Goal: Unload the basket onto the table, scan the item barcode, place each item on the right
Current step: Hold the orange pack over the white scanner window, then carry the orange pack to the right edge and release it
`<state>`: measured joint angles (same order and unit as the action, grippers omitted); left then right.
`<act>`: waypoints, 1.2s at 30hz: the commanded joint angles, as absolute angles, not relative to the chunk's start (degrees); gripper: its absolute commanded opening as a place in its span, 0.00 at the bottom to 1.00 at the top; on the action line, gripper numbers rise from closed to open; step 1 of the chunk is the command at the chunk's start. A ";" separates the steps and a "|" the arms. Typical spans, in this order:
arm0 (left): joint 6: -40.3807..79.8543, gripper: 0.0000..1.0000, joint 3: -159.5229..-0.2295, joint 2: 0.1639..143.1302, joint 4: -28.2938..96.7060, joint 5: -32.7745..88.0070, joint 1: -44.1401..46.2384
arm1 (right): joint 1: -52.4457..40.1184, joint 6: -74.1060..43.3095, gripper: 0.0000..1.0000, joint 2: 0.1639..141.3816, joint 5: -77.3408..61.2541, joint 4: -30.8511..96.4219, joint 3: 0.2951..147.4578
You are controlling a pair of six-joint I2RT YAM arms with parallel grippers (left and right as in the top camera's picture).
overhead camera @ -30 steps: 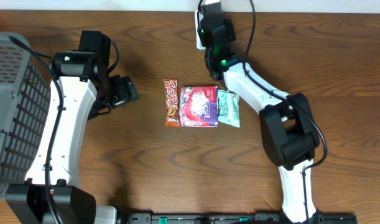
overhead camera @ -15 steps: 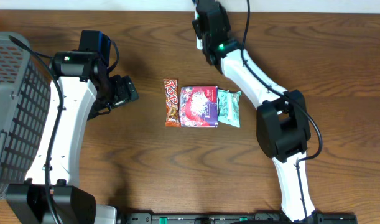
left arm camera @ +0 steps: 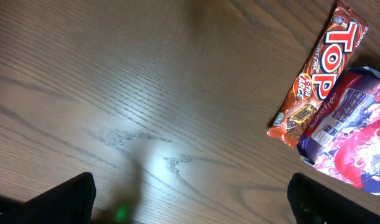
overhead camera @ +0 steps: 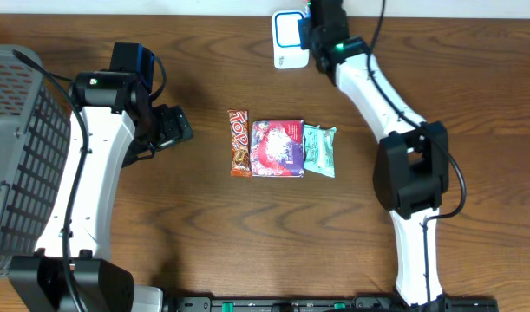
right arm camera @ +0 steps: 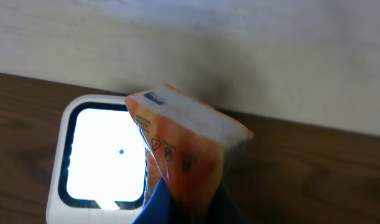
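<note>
The left hand (overhead camera: 171, 128) hangs spread wide and empty over the bare tabletop (overhead camera: 204, 243). A candy bar (overhead camera: 238, 142) lies off to its right, then a purple packet (overhead camera: 278, 148) and a green packet (overhead camera: 319, 150), side by side in a row. A careless sweep rightward would shove that row out of line.

Farther right, at the tabletop's far edge, the right hand (overhead camera: 321, 26) is pressed together on the lower end of an orange packet (right arm camera: 183, 146). The scanner (right arm camera: 102, 155) sits just to this hand's left, its window lit. The packet stands tilted and looks to be beside the window rather than squarely before it, so the reading could fail. Whether the barcode faces the window I cannot tell. The narrow pinch may let the packet swivel or slip, and closing in more risks knocking the scanner.
</note>
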<state>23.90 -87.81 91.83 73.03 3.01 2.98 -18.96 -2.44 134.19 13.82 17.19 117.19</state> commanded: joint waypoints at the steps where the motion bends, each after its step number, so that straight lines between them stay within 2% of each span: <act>1: 23.14 0.98 -87.70 92.12 73.08 2.33 2.85 | -18.68 -6.81 0.01 134.30 7.84 18.76 117.84; 5: 23.14 0.98 -87.70 92.12 73.08 2.33 2.85 | -19.11 -5.96 0.01 134.23 9.74 19.49 117.89; 12: 23.14 0.98 -87.70 92.12 73.08 2.33 2.85 | -15.90 -7.88 0.01 130.58 24.75 23.14 118.74; 21: 23.14 0.98 -87.70 92.12 73.08 2.33 2.85 | 2.79 -8.47 0.01 129.69 30.11 43.40 118.72; 27: 23.14 0.98 -87.70 92.12 73.08 2.33 2.85 | 12.58 -7.38 0.01 129.99 25.12 47.66 118.72; 28: 23.14 0.98 -87.70 92.12 73.08 2.33 2.85 | 14.11 -6.66 0.04 129.99 22.48 47.90 118.72; 30: 23.14 0.98 -87.70 92.12 73.08 2.33 2.85 | 16.97 -6.15 0.17 130.04 17.98 48.53 118.72; 31: 23.14 0.98 -87.70 92.12 73.08 2.33 2.85 | 18.17 -6.20 0.38 130.15 16.75 48.73 118.72; 32: 23.14 0.98 -87.70 92.12 73.08 2.33 2.85 | 19.18 -6.61 0.71 130.26 15.88 48.95 118.72; 33: 23.14 0.98 -87.70 92.12 73.08 2.33 2.85 | 19.75 -7.29 0.88 130.34 15.64 49.12 118.72; 34: 23.14 0.98 -87.70 92.12 73.08 2.33 2.85 | 20.40 -8.01 0.99 130.41 15.27 49.45 118.72; 36: 23.14 0.98 -87.70 92.12 73.08 2.33 2.85 | 21.06 -8.32 0.99 130.43 13.52 50.28 118.69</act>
<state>23.90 -87.81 91.83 73.03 3.01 2.98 20.16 -7.20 131.92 18.35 49.50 117.80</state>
